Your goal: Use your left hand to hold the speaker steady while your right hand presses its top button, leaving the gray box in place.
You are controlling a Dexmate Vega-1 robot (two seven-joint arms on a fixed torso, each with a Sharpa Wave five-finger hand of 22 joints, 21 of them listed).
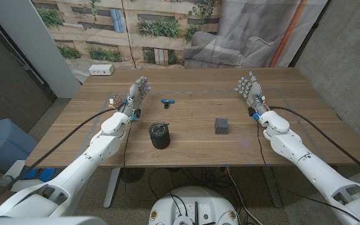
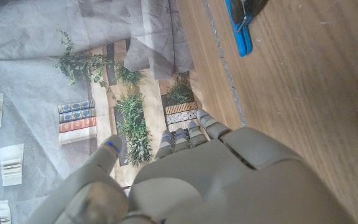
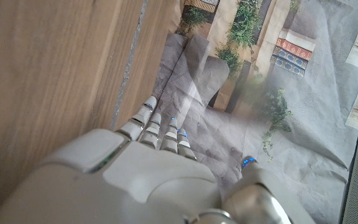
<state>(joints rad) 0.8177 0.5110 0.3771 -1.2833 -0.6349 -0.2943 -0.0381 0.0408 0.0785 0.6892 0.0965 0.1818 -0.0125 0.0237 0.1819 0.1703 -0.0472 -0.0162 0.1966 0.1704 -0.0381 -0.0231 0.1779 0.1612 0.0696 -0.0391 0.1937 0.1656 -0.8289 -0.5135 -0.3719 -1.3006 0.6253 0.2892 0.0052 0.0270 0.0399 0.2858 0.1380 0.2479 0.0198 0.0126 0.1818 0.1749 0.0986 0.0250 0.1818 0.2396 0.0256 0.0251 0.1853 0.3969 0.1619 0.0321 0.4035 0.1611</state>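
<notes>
A black cylindrical speaker (image 1: 159, 135) stands upright on the wooden table (image 1: 192, 150), near the front edge and a little left of centre. The small gray box (image 1: 222, 126) sits to its right. My left hand (image 1: 137, 95) is raised at the table's left side, behind and to the left of the speaker, fingers apart and holding nothing; its back (image 2: 229, 180) shows in the left wrist view. My right hand (image 1: 250, 90) is up at the right side, behind the gray box, also open and empty, and its back (image 3: 148, 180) shows in the right wrist view.
A small blue tool (image 1: 167, 102) lies behind the speaker and reappears in the left wrist view (image 2: 241, 28). A white box (image 1: 101, 70) sits at the far left corner. A small multicoloured piece of hardware is fixed to my left wrist. A printed backdrop (image 1: 142, 25) hangs behind the table.
</notes>
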